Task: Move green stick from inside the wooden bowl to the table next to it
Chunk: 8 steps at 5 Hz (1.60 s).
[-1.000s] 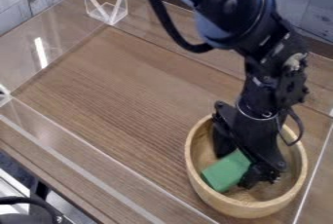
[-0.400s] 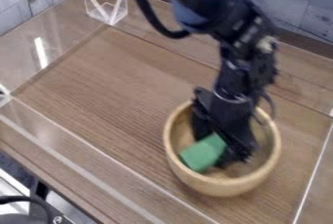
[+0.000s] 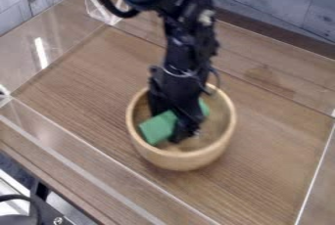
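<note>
Wooden bowl (image 3: 207,154), near the middle of the wood-grain bench (image 3: 76,100). Green stick (image 3: 159,127), inside the bowl, toward its left side. Black pincer (image 3: 175,121), reaching down into the bowl from the far side, its fingers apart.

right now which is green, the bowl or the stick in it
The stick is green, lying inside the bowl; the bowl around it is light tan wood.
</note>
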Each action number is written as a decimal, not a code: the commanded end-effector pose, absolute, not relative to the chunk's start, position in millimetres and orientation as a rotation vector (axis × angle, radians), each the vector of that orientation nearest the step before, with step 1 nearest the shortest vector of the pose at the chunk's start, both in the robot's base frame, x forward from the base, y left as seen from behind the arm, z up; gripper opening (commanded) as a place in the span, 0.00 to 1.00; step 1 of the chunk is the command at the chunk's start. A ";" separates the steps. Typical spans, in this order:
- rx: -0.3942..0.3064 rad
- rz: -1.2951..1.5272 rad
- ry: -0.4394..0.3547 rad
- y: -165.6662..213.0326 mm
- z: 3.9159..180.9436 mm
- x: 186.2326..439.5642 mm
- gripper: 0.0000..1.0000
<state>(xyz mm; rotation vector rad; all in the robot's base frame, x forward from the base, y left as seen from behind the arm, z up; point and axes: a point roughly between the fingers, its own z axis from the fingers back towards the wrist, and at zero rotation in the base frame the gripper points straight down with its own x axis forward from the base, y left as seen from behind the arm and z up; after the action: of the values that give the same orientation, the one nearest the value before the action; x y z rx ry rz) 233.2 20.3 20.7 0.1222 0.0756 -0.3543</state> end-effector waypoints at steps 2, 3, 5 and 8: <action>0.130 -0.336 0.083 74.2 23.3 231.4 1.00; 0.120 -0.341 0.078 52.8 24.2 231.7 1.00; 0.105 -0.316 0.063 50.9 28.6 233.1 0.00; 0.076 -0.267 0.031 48.2 47.9 236.6 0.00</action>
<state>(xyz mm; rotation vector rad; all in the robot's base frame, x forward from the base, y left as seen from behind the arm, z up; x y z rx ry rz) 223.3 44.5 32.8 0.0550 0.0995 -0.2768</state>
